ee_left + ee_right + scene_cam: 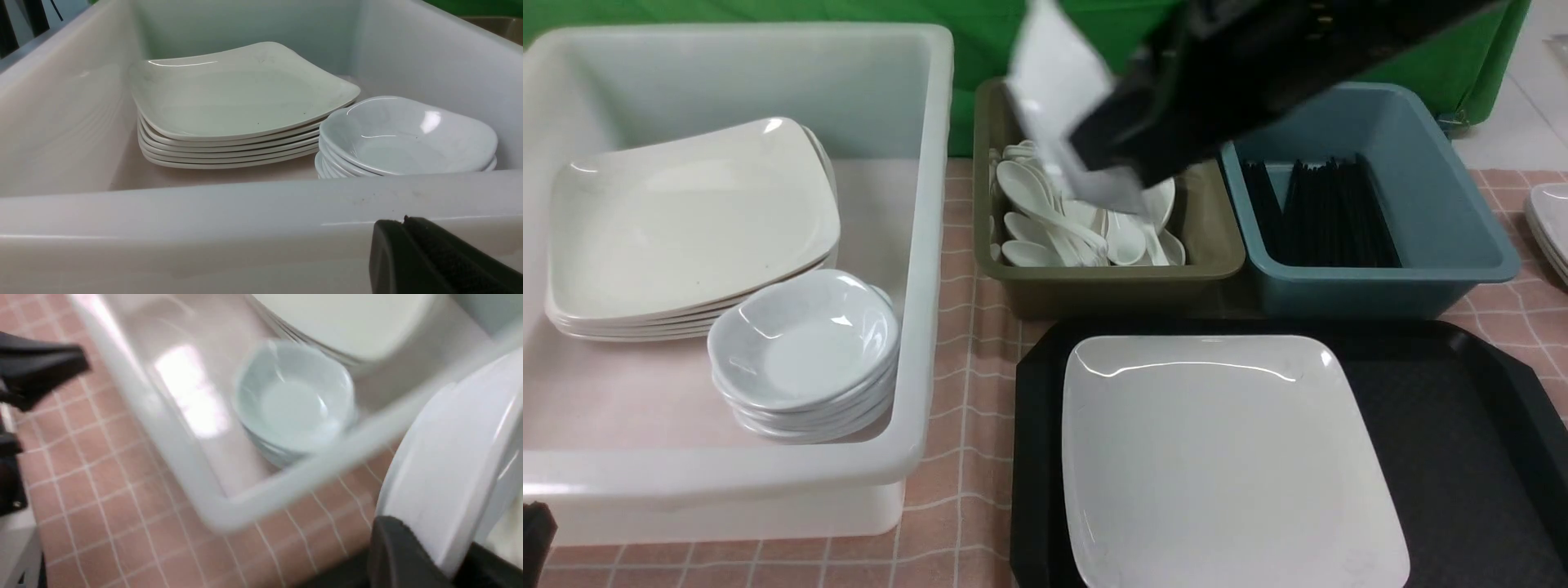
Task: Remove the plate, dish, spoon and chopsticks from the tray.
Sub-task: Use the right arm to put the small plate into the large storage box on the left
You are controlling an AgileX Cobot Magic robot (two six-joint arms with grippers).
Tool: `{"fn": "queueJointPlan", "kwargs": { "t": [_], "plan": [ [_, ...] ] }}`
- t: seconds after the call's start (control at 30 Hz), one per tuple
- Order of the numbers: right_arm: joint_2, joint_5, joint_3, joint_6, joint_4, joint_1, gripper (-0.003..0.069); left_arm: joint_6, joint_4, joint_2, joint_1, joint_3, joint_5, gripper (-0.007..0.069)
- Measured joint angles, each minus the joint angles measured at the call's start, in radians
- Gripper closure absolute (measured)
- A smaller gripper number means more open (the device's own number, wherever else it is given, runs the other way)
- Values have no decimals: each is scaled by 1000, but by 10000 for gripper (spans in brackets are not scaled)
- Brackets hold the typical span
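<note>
The left jaws are pressed together with nothing between them. Their black pads sit just outside the near wall of the white tub. That tub fills the 9 o'clock side of the surface, which is covered by a pink checked cloth. Inside the tub, a stack of square plates sits at 10 o'clock. A stack of small bowls stands at 5 o'clock, touching the plates' near edge.

At 12 o'clock stands an olive bin holding a heap of white spoons. The dish hangs in the air in front of this bin's 11 o'clock corner, tipped steeply on edge and well clear of the tray. The right jaws are clamped on its rim, and one black pad shows pressed against it in the blurred right wrist view. The right arm reaches in from 1 o'clock.

Just beside the olive bin, at 1 o'clock, a blue bin holds a bundle of black chopsticks.

The tray lies at 5 o'clock. The plate rests flat on its 9 o'clock half.

More white plates show at the 3 o'clock edge.
</note>
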Motion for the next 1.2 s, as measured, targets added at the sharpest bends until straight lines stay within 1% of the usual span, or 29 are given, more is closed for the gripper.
{"fn": "queueJointPlan", "kwargs": {
  "t": [0.03,0.1,0.13,0.17,0.2,0.23,0.27,0.33,0.43,0.53,0.63,0.7,0.8,0.9,0.93,1.0,1.13,1.2],
  "plan": [
    [25,-25,-9,-45,10,23,580,0,0,0,0,0,0,620],
    [96,-90,-21,-174,26,98,580,0,0,0,0,0,0,620],
    [126,-117,-22,-209,28,115,580,0,0,0,0,0,0,620],
    [172,-161,-22,-278,29,145,580,0,0,0,0,0,0,620],
    [172,-161,-22,-289,29,149,580,0,0,0,0,0,0,620],
    [211,-198,-22,-341,26,169,580,0,0,0,0,0,0,620],
    [278,-272,-22,-398,6,191,580,0,0,0,0,0,0,620],
    [339,-350,-22,-430,-28,206,580,0,0,0,0,0,0,620],
    [415,-447,-22,-442,-83,208,580,0,0,0,0,0,0,620],
    [455,-483,-22,-443,-138,206,570,-1,0,0,0,0,0,620],
    [479,-492,-22,-439,-166,206,530,-1,0,0,0,0,0,620],
    [480,-496,-22,-433,-169,206,469,-1,0,0,0,0,0,620],
    [475,-505,-22,-412,-171,206,328,-1,0,0,0,0,0,620],
    [458,-485,-22,-383,-173,205,235,-1,0,0,0,0,0,620],
    [448,-470,-22,-373,-174,205,217,-1,0,0,0,0,0,620],
    [413,-438,-22,-339,-175,205,207,-1,0,0,0,0,0,620],
    [326,-368,-22,-299,-175,205,223,-1,0,0,0,0,0,620],
    [241,-282,-22,-250,-176,205,255,-1,0,0,0,0,0,620]
  ]
}}
